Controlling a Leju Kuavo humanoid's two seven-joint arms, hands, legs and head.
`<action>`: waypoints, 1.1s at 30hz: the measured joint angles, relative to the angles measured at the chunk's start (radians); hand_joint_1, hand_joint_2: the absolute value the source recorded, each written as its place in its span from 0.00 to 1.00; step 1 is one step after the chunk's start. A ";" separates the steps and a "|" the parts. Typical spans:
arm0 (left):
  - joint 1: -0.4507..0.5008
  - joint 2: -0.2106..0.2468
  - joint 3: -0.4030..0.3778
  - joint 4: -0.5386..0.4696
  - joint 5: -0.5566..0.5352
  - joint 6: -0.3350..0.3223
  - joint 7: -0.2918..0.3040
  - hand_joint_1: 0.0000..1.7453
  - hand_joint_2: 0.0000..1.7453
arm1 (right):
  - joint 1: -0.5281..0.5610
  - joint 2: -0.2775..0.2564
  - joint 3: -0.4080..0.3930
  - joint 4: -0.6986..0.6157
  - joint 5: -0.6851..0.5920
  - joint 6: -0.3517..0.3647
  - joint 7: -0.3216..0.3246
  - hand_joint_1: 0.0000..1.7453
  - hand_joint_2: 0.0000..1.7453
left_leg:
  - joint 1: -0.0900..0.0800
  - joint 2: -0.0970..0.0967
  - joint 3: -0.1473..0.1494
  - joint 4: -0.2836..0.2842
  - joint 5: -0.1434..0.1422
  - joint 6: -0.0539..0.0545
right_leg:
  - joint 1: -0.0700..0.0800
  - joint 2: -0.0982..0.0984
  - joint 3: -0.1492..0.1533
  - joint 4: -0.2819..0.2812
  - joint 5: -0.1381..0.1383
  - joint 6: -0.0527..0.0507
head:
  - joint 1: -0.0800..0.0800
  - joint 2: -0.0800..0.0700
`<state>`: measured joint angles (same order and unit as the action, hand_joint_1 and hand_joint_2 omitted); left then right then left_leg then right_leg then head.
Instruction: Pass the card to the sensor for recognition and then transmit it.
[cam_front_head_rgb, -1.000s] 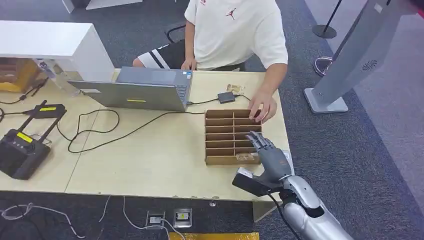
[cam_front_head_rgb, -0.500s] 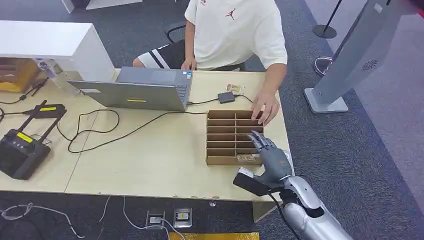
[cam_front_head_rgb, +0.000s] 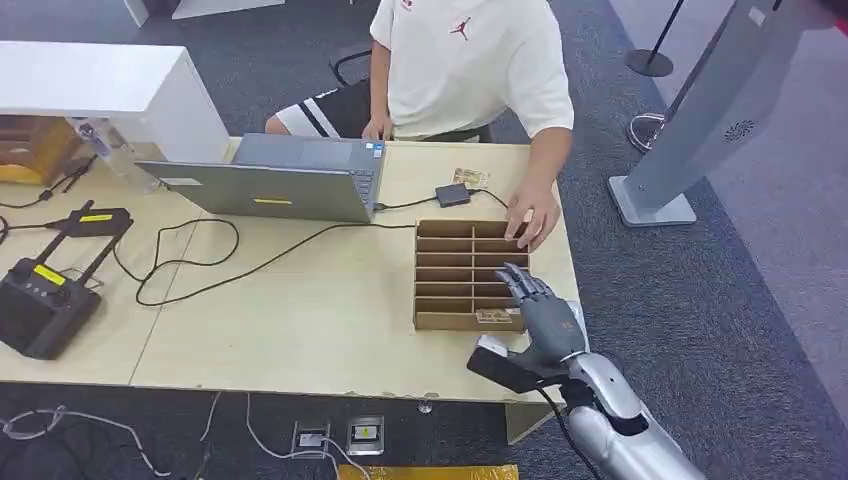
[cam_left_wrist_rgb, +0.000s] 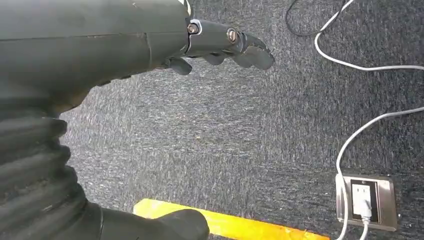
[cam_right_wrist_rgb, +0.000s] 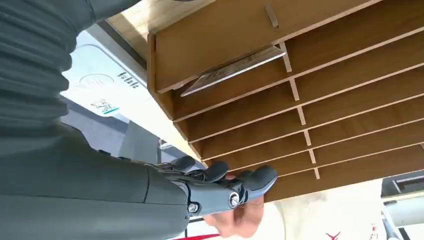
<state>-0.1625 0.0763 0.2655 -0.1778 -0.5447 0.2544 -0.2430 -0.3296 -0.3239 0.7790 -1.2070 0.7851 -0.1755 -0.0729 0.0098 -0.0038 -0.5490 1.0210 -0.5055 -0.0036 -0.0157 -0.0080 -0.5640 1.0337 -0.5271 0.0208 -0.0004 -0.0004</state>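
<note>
**While the card waits in its slot, nothing is picked yet**

With fingers spread and empty, the right hand (cam_front_head_rgb: 545, 315) hovers over the wooden rack (cam_front_head_rgb: 450, 262) — the card (cam_right_wrist_rgb: 234, 70) lies in its nearest compartment. Pick-up, sensing and handover all remain. The left hand (cam_left_wrist_rgb: 220, 47) hangs empty, fingers loosely apart.

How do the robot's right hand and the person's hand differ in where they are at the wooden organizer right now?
The right hand hovers over the near right corner of the wooden slot organizer, by the slot with the card; the person's hand rests on its far right corner. The right hand's fingers point away from the robot; the person's fingers curl down onto the rim. Neither holds a card, and both are on the organizer's right side.
</note>
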 joint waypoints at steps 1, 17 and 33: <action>0.000 0.000 0.000 0.000 0.000 0.000 0.000 0.00 1.00 | 0.000 0.000 0.000 0.000 0.000 0.000 0.000 0.00 1.00 | 0.000 0.000 0.000 0.000 0.000 0.000 | 0.000 0.000 0.000 0.000 0.000 0.000 | 0.000 0.000; 0.001 -0.002 0.000 0.000 0.010 0.002 0.000 0.00 1.00 | 0.000 0.000 0.000 0.001 -0.001 -0.001 -0.003 0.53 1.00 | 0.000 0.000 0.000 0.000 0.000 0.000 | 0.000 0.000 0.000 0.000 0.000 0.000 | 0.000 0.000; 0.001 -0.008 0.000 0.000 0.014 0.004 0.000 0.00 1.00 | -0.002 0.000 0.000 0.001 -0.004 0.013 -0.003 1.00 1.00 | 0.000 0.000 0.000 0.000 0.000 0.000 | 0.000 0.000 0.000 0.000 0.000 0.000 | 0.000 0.000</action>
<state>-0.1613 0.0679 0.2659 -0.1778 -0.5306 0.2586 -0.2430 -0.3321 -0.3239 0.7794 -1.2062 0.7813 -0.1629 -0.0755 0.0098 -0.0038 -0.5490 1.0210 -0.5055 -0.0036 -0.0157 -0.0080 -0.5639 1.0337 -0.5271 0.0208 -0.0004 -0.0004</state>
